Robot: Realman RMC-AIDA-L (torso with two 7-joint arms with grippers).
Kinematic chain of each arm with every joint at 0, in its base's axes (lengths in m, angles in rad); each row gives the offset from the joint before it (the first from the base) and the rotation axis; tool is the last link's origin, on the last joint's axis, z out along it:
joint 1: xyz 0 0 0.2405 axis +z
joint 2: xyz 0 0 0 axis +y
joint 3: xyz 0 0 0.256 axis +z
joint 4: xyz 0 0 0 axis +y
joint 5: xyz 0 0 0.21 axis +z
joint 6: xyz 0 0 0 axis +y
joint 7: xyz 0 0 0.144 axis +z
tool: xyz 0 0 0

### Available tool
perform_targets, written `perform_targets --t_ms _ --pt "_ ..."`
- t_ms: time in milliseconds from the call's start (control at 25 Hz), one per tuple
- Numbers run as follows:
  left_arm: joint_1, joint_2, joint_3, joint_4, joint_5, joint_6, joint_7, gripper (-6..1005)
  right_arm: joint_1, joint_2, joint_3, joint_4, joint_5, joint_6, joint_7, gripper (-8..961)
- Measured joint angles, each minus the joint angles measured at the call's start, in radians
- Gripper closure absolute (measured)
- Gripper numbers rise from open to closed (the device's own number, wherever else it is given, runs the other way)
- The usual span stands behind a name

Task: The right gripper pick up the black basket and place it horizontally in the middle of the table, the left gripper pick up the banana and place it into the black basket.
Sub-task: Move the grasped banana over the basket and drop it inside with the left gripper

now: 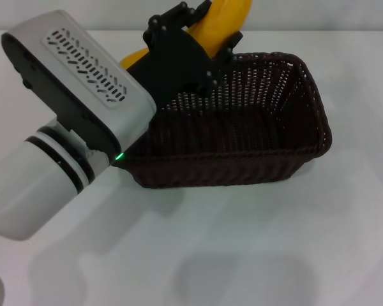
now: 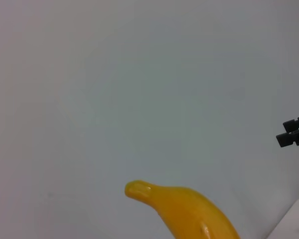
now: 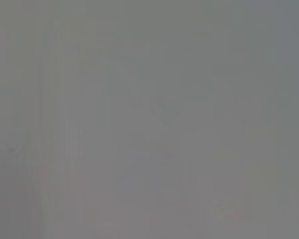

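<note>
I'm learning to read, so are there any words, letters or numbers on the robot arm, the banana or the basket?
No words, letters or numbers to read anywhere.
Left gripper: only a slotted vent and a small green light on its arm.
Banana: plain yellow skin, no sticker showing.
Black basket: just woven wicker.
Table: plain white.
Right wrist view: blank grey, nothing written.

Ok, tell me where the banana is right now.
In the head view the banana is held in the left gripper, up over the far left corner of the basket, not yet inside.
</note>
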Motion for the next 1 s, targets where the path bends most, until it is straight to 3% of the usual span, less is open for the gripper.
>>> perform_targets --t_ms 760,960,1000 --pt "0.036 0.002 -0.037 0.024 -0.172 0.004 -0.005 381 0.003 0.002 -0.001 0.005 -0.003 -0.015 0.002 129" --pt "0.037 0.001 -0.044 0.024 -0.173 0.005 -0.002 165 0.007 0.002 -0.002 0.007 -0.002 -0.015 0.002 129" --pt "0.036 0.000 -0.046 0.024 -0.173 0.006 -0.001 160 0.007 0.002 -0.002 0.008 -0.002 -0.015 0.002 129"
